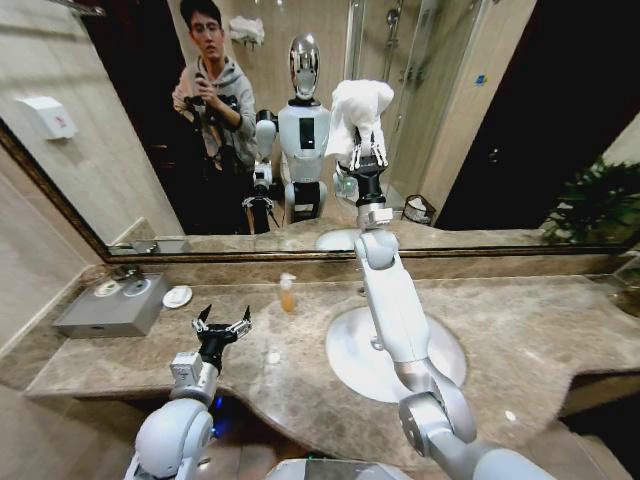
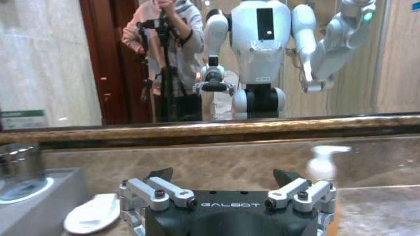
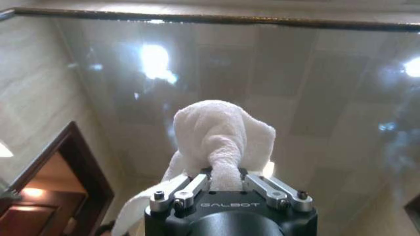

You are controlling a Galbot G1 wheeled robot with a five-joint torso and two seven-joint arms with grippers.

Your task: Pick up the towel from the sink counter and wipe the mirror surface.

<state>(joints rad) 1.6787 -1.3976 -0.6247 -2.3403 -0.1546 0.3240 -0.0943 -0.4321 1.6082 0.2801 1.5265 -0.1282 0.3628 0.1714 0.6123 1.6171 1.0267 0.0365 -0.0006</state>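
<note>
Your right gripper [image 1: 369,155] is raised on its extended arm in front of the wide rectangular wall mirror with the thin dark bronze-gold frame [image 1: 480,110]. Its jaws are clamped on the small white fluffy terry towel [image 1: 360,112], which bunches up above the fingers and lies at the glass. In the right wrist view the towel [image 3: 220,135] rises out of the gripper [image 3: 223,189] as a rumpled mound, a loose tail hanging down one side, with the mirror surface [image 3: 315,88] right behind it (whether cloth and glass actually touch cannot be told).

Your left gripper [image 1: 223,326] hovers low over the long beige-brown speckled marble sink counter [image 1: 540,330], well to the left of the white oval basin [image 1: 355,350]. Its fingers stand wide apart with nothing between them; the left wrist view confirms the spread of the gripper [image 2: 226,194].

Containers on the counter:
- The basin holds nothing you can make out; the right arm crosses over it.
- A small clear pump bottle with amber liquid [image 1: 287,292] stands upright near the mirror's lower frame, left of the basin.
- A small white round dish [image 1: 177,296] sits beside a grey rectangular tray [image 1: 105,312] at the far left; the tray carries round items too small to identify.
</note>
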